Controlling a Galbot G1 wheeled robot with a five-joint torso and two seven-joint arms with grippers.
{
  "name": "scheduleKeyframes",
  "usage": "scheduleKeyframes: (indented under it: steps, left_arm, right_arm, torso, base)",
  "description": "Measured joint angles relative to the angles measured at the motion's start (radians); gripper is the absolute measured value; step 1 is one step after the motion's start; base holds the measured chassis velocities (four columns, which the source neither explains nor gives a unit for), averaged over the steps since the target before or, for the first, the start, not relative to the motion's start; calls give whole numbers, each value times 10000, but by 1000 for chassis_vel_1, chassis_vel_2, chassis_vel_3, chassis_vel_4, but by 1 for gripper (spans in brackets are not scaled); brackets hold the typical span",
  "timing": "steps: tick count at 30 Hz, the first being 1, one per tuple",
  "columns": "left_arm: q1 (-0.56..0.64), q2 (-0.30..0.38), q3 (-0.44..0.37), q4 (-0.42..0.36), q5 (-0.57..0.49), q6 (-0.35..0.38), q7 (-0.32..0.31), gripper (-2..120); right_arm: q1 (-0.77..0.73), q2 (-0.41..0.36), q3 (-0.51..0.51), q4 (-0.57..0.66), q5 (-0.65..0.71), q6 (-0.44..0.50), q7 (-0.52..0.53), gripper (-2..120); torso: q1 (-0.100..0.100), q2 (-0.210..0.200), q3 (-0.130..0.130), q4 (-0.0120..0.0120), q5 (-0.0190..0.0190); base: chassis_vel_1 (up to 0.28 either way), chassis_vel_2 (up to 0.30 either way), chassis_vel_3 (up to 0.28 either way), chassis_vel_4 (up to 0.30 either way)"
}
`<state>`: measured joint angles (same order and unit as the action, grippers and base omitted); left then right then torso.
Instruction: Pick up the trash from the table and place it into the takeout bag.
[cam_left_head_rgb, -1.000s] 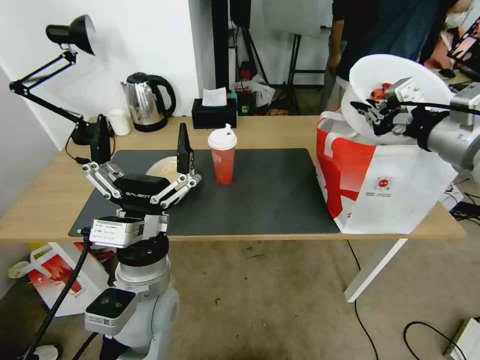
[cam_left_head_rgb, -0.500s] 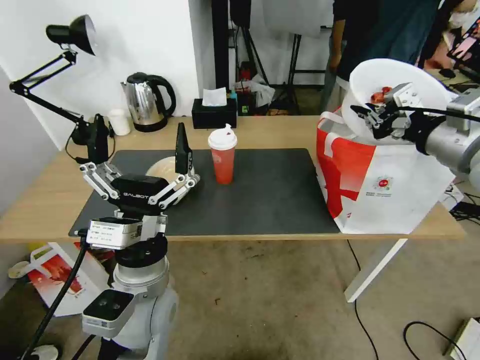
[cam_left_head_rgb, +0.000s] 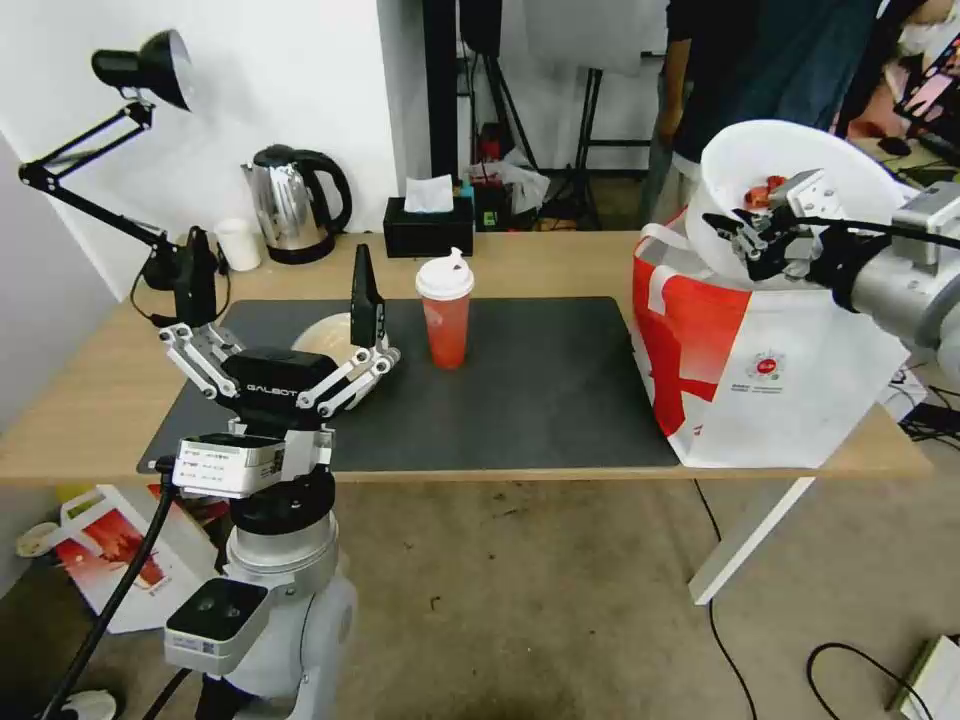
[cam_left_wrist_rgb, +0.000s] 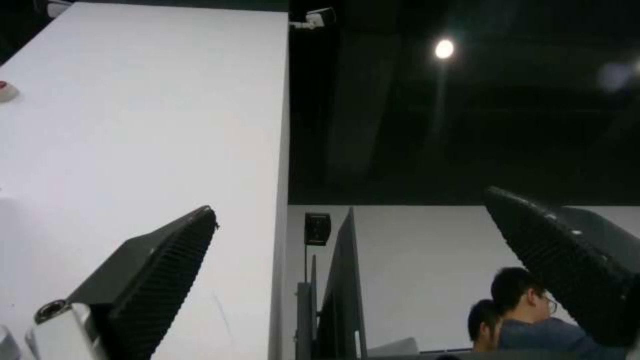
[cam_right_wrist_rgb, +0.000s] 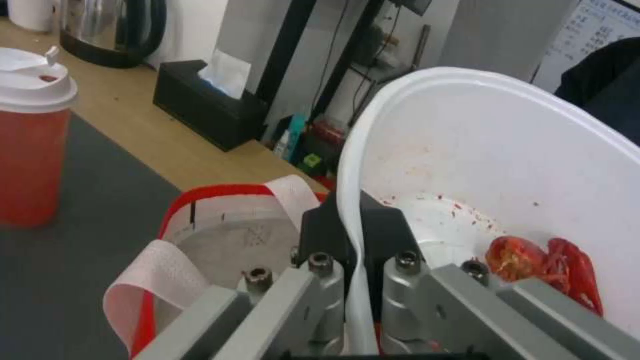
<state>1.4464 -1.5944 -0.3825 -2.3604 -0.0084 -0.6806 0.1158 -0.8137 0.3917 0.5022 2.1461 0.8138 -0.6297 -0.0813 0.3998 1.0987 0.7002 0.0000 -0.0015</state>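
My right gripper (cam_left_head_rgb: 745, 238) is shut on the rim of the wide white bowl (cam_left_head_rgb: 790, 175), tilted above the open takeout bag (cam_left_head_rgb: 780, 370) at the table's right end. Red crayfish shells (cam_right_wrist_rgb: 543, 265) lie inside the white bowl (cam_right_wrist_rgb: 507, 165), and the right gripper (cam_right_wrist_rgb: 357, 260) pinches its rim over the takeout bag (cam_right_wrist_rgb: 220, 230). The tall red cup (cam_left_head_rgb: 445, 308) with a white lid stands on the black mat. The beige bowl (cam_left_head_rgb: 325, 337) sits left of it, partly hidden by my left gripper (cam_left_head_rgb: 285, 305), which stands open, fingers (cam_left_wrist_rgb: 153, 270) pointing up, above the front left of the table (cam_left_head_rgb: 90, 400).
A black tissue box (cam_left_head_rgb: 428, 225), a steel kettle (cam_left_head_rgb: 295, 203), a small white cup (cam_left_head_rgb: 238, 243) and a black desk lamp (cam_left_head_rgb: 150, 70) line the table's back edge. A person stands behind the bag. A smaller printed bag (cam_left_head_rgb: 110, 560) lies on the floor at left.
The right gripper has lowered the white bowl slightly toward the bag's mouth. The left arm has held still.
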Motion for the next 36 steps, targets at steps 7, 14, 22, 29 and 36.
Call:
scheduleKeyframes:
  steps: [7, 14, 22, 29, 36]
  left_arm:
    - [-10, 0, 7, 0, 0, 18, 0, 100]
    - [-15, 0, 12, 0, 2, 25, 0, 100]
    - [-32, 0, 15, 11, 6, 36, 1, 100]
    - [-35, 0, 11, 13, 10, 36, 1, 100]
    - [-34, -3, 14, 13, 13, 36, 1, 100]
  right_arm:
    - [30, -16, -9, -5, -51, 2, -60, 13]
    - [52, -25, -54, -19, -70, 19, -62, 34]
    - [60, -4, -66, -31, -89, 45, -55, 64]
    - [71, 11, -76, -21, -91, 72, -49, 89]
    - [137, -10, -77, -1, -91, 116, -38, 100]
  torso:
    - [0, 0, 0, 0, 0]
    - [0, 0, 0, 0, 0]
    - [0, 0, 0, 0, 0]
    - [0, 0, 0, 0, 0]
    - [0, 0, 0, 0, 0]
  base:
    - [0, 0, 0, 0]
    - [0, 0, 0, 0]
    - [0, 0, 0, 0]
    - [0, 0, 0, 0]
    - [0, 0, 0, 0]
